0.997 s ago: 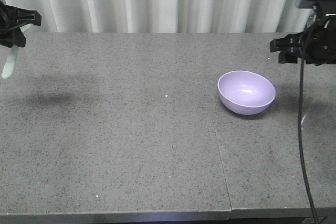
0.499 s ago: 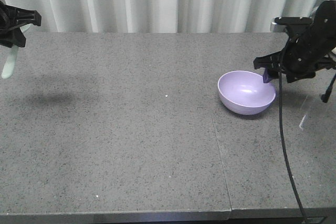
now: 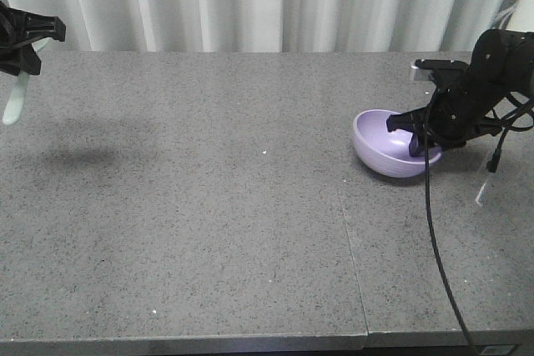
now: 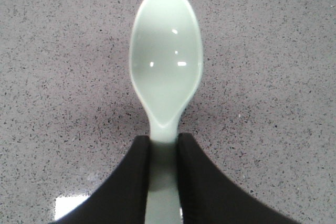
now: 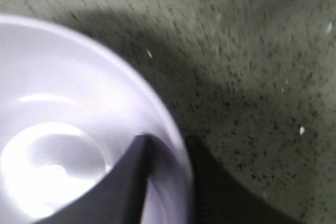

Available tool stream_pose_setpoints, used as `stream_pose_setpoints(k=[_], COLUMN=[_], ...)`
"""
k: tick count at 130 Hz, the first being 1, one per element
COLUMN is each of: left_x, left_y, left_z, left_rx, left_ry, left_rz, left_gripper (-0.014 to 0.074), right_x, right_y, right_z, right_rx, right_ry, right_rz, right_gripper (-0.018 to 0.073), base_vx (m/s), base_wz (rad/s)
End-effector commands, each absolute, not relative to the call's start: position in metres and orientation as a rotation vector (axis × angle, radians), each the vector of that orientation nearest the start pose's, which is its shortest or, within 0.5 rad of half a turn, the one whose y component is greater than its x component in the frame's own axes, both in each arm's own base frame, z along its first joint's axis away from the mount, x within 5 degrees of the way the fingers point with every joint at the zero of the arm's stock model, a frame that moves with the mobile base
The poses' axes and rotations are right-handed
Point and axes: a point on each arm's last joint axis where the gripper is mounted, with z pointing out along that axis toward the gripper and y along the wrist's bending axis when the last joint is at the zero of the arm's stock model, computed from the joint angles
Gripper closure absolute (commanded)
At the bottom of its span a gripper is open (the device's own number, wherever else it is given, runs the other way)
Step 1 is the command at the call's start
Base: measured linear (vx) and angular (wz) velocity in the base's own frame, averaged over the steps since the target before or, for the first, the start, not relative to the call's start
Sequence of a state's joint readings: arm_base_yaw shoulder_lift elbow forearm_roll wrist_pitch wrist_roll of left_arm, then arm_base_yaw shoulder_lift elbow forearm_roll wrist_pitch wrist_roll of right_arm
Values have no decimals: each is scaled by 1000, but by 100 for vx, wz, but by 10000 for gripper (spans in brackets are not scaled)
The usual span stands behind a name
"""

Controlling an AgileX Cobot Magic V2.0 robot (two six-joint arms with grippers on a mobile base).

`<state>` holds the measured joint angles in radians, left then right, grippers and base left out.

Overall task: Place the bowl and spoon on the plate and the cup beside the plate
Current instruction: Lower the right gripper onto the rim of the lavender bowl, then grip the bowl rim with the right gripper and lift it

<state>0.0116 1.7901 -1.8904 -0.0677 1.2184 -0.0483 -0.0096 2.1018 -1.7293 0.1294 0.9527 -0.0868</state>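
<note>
- Our left gripper (image 3: 22, 39) hangs over the far left edge of the grey speckled stone tabletop (image 3: 209, 223). The white pleated curtain (image 3: 250, 2) is behind it.
- This gripper is clenched on the handle of the small pale mint-green plastic spoon (image 3: 13, 104). The spoon hangs down from the jaws, scoop end lowest, clear of the tabletop.
- In the left wrist view, the two black fingers (image 4: 126, 182) press on either side of the flat handle. The oval scoop reaches out past the fingertips with its hollow side toward the camera, and only tabletop lies beneath it.
- Our right gripper (image 3: 415, 141) is down at the round, smooth lavender-purple plastic bowl (image 3: 380, 146). The bowl is on the right part of the tabletop, just right of the thin seam (image 3: 355, 264) between the two slabs.
- The right wrist view is blurred, yet it shows one dark finger (image 5: 123, 187) inside the bowl against the inner wall. The other finger is outside, with the rim between them. We read this as a pinch on the wall, on the side nearest the right arm.
- We cannot tell whether the base of the bowl rests flat on the stone.
- Spoon and bowl are well apart, at opposite ends of the tabletop.
- A black cable (image 3: 430, 231) hangs from the right arm and crosses in front of the tabletop.
</note>
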Motion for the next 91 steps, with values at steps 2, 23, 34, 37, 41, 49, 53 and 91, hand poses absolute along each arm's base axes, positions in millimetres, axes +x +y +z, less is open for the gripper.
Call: stream_pose_setpoints(k=[2,23,34,37,41,49,53,91], left_x=[377,376,376,376,376,376,376,376], left_y=[-4,-5,-5,-5,-5,-5,-5,-5], left_z=[411,411,411,411,411,411,411,410], left_rx=[-74,-74,-74,-74,-74,-74,-74,-74], left_ry=[2482,2485,2485,2485,2485,2485,2485,2486], left_rz=[-125,-125,-125,-125,-125,-125,-125,-125], left_gripper=[604,604,604,604,604,604,604,604], right_x=[454,455,454,453,452,451,450,432], right_y=[5,5,5,6,6,6,6,8], right_z=[248,270,288,294,301,314,319,371], right_rx=[-51,-58,-60,-60,-62,-68,-69,-77], right_ry=[2678,2627,2588,2576,2563,2537,2527,2415], right_rz=[124,121,124,129,134,135,137,145], right_gripper=[575,567,566,566,564,564,564,564], base_vx=[0,0,0,0,0,0,0,0], base_wz=[0,0,0,0,0,0,0,0])
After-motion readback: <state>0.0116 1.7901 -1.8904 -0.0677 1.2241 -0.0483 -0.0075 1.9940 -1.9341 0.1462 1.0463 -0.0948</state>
